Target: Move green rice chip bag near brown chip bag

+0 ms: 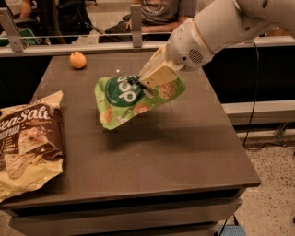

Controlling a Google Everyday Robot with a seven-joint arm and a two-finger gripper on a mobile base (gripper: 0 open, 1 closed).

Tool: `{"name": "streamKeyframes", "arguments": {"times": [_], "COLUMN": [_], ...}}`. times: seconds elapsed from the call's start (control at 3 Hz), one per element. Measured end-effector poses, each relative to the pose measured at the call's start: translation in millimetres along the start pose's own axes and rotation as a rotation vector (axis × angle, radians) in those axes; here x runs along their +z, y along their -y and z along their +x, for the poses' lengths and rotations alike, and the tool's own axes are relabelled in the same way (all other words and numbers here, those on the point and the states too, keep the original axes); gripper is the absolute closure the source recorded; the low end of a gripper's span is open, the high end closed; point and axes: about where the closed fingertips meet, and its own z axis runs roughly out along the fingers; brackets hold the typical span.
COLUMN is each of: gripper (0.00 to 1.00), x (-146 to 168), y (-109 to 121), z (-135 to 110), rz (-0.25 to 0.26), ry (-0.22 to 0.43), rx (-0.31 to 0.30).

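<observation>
The green rice chip bag point(131, 99) hangs in the air above the middle of the brown table point(184, 147), tilted, with its dark green circle facing me. My gripper point(154, 73) is shut on the bag's upper right edge, its pale fingers point(159, 75) pinching the foil. The white arm reaches in from the upper right. The brown chip bag point(27, 143) lies flat at the table's left front, with white "Sea Salt" script, partly cut off by the left edge of the view. The green bag is apart from it, to its right.
An orange point(78, 60) sits at the table's far left corner. A rail with posts point(135, 20) runs behind the table, and a seated person point(161, 11) is beyond it. The table's right edge drops to a speckled floor point(272, 184).
</observation>
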Motion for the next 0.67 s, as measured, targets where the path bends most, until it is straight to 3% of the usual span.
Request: {"name": "streamKeyframes", "arguments": {"times": [0.67], "gripper": [1.0], "x": [61.4], "y": [-72.7], "z": [-44.1], "rz": [-0.132], "ry": [0.102], "rx": [-0.031]}}
